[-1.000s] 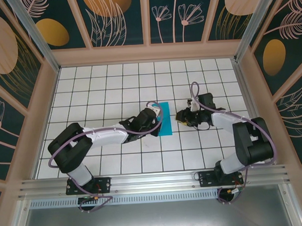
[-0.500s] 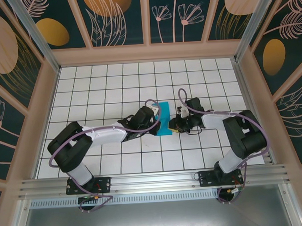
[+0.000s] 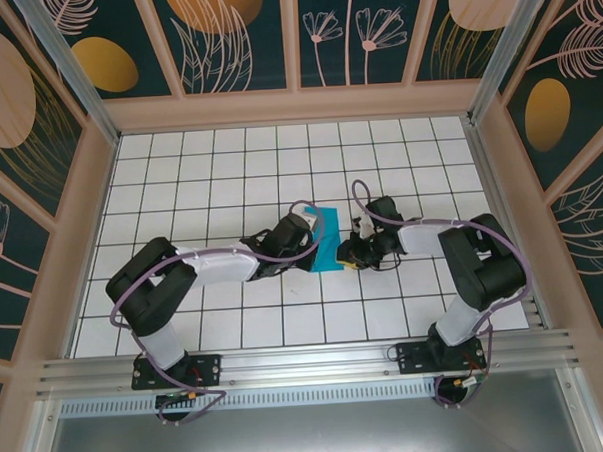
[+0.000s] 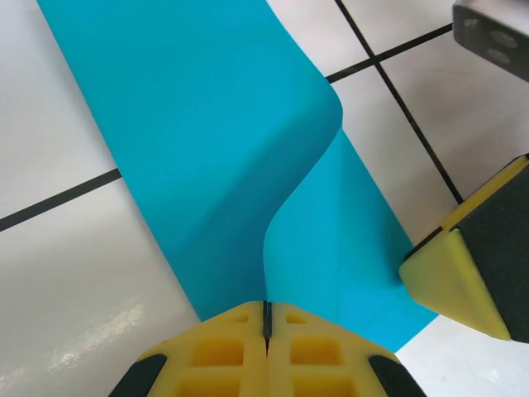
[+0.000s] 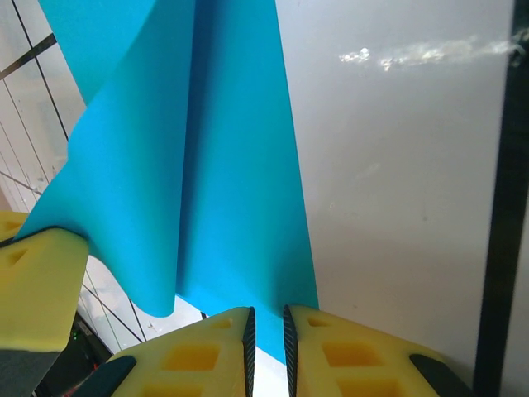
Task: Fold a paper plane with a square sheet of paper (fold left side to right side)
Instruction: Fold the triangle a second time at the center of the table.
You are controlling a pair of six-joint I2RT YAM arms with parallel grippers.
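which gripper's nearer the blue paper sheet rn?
Left. The left gripper is on the square sheet of paper, jaws shut on its lifted edge. The right gripper sits at the sheet's right edge, jaws a sliver apart; whether it grips is unclear.

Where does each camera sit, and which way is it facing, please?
Top external: fixed above and behind the arms, looking down at the tiled table; both arms show, bases at the bottom edge.
Left wrist: on the left arm, looking along the left gripper, shut on the square sheet of paper.
Right wrist: on the right arm, looking along the right gripper to the same sheet's edge.
Shared: both wrist views show the sheet and a yellow finger of the opposite gripper.
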